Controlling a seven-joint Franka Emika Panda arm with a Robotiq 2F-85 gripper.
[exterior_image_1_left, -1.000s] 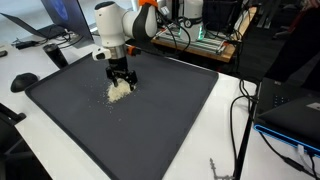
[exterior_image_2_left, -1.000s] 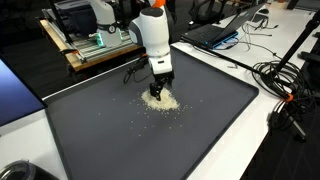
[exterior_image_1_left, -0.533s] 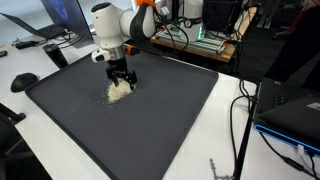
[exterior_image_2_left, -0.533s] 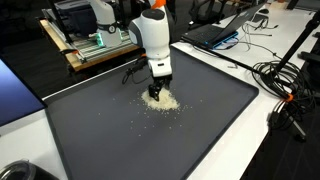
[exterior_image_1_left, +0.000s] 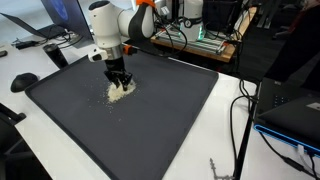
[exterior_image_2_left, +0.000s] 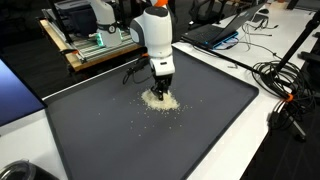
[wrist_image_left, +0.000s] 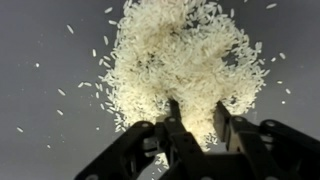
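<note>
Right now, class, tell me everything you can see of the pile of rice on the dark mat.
The pile of rice is a low, loose mound of pale, slender grains, densest at its middle, with stray grains scattered around it. It lies on the dark grey mat. The tool comes down from above and reaches into the pile, fingers apart with grains between them.

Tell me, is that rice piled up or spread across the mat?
Mostly heaped: the rice forms one dense mound on the dark mat, with only stray grains scattered around it.
</note>
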